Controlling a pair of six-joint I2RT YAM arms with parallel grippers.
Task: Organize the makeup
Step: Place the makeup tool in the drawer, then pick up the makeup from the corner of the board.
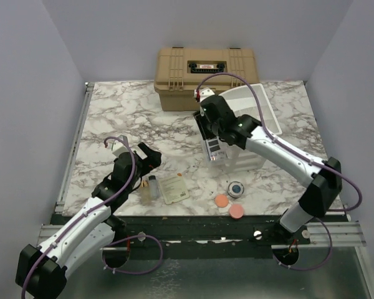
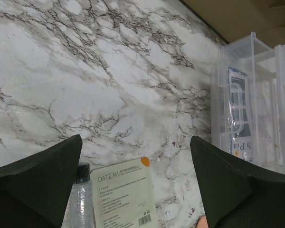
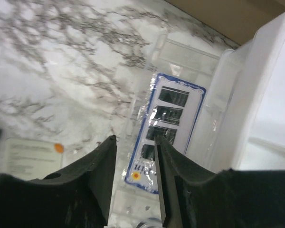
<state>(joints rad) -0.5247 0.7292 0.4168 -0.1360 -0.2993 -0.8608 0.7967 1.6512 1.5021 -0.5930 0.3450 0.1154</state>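
Right wrist view: the right end effector [image 3: 135,138] has its jaws narrowly parted with nothing clamped between them. The palette [image 3: 168,126], in a blue-edged wrapper, lies flat in the pulled-out drawer of the clear organizer [image 3: 256,71], just beyond the fingertips.

Left wrist view: the left end effector [image 2: 135,138] is fully spread and empty, hovering over the table [image 2: 85,71] near 1 small clear bottle [image 2: 78,199].

Risks noted:
1. The palette lies below the rim of its drawer. A finger catching it on withdrawal could tip it out or drag the light organizer.
2. The bottle is small and round. A closing that is off-centre would probably squirt it sideways or set it rolling.
3. The orange disc [image 1: 221,200], pink disc [image 1: 236,211] and dark jar [image 1: 236,188] lie close to the table's near edge. A low, flat approach could push 1 of them off.
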